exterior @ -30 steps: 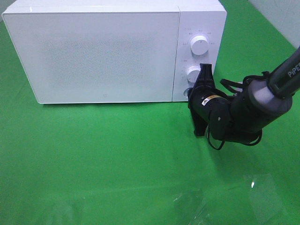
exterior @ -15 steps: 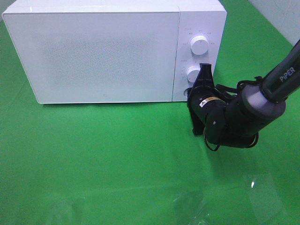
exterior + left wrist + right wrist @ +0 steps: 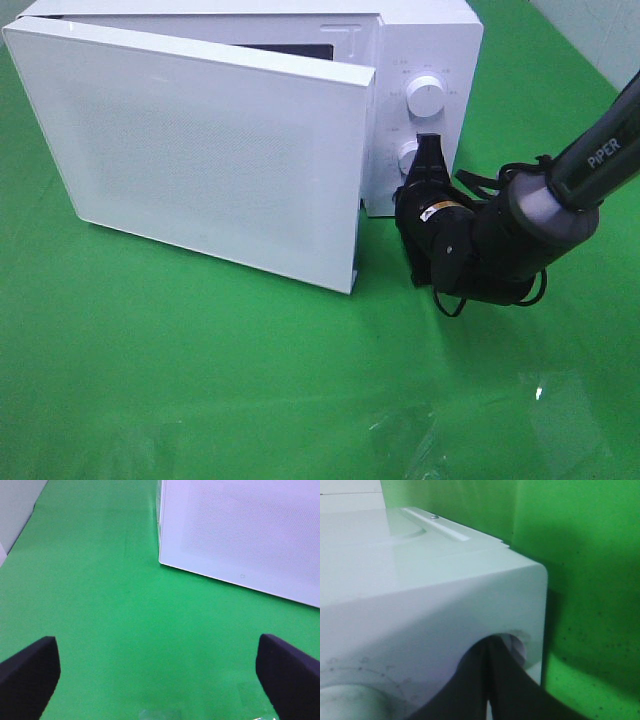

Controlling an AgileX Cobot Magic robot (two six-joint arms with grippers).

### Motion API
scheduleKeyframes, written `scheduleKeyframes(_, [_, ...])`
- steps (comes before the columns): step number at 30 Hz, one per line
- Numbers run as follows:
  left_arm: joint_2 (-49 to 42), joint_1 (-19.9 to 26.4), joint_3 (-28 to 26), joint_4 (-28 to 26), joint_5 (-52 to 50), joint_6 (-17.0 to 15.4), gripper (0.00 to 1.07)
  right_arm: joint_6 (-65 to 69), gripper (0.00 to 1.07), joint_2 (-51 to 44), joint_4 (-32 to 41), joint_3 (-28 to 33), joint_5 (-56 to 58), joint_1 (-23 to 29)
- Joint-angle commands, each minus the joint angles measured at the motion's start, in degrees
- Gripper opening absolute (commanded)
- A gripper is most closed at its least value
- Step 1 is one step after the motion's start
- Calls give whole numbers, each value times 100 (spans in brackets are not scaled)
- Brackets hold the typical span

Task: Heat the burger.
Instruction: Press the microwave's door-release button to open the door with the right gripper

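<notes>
The burger is out of view in every frame. A white microwave (image 3: pixel 425 40) stands at the back of the green table, and its door (image 3: pixel 200 150) hangs partly open, swung out toward the front. My right gripper (image 3: pixel 428 150) is shut, and its tips press against the round button (image 3: pixel 517 645) at the bottom of the control panel, just below the lower knob (image 3: pixel 408 155). The right wrist view shows the closed right gripper (image 3: pixel 490 642) touching that button. My left gripper (image 3: pixel 160 680) is open over bare green cloth, with the door's corner (image 3: pixel 240 530) ahead of it.
The upper knob (image 3: pixel 427 97) sits above the lower one on the panel. The open door takes up room in front of the microwave. A patch of clear film (image 3: pixel 470 425) lies on the green cloth (image 3: pixel 200 380) near the front edge.
The microwave door, closed in both earlier frames, has sprung open and swung forward. My right gripper has shifted slightly toward the panel.
</notes>
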Motion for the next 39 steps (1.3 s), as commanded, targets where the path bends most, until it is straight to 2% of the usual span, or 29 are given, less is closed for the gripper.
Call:
scheduleKeyframes(1, [-103,17,23,-40,-34,-6,100,-143,0,-143,-23,-584,-1673,-350])
scheduleKeyframes(23, [-103,17,23,-40,-34,-6,100,-86,0,-281,63,-533,-481,-212])
scheduleKeyframes(32, [-103,17,23,-40,-34,-6,100,218,0,-453,138,126,-327,-17])
scheduleKeyframes(35, [-103,17,23,-40,-34,-6,100,212,0,-487,115,183,-321,-17])
scheduleKeyframes(39, [-103,17,23,-40,-34,-6,100,212,0,-785,-183,476,183,-17])
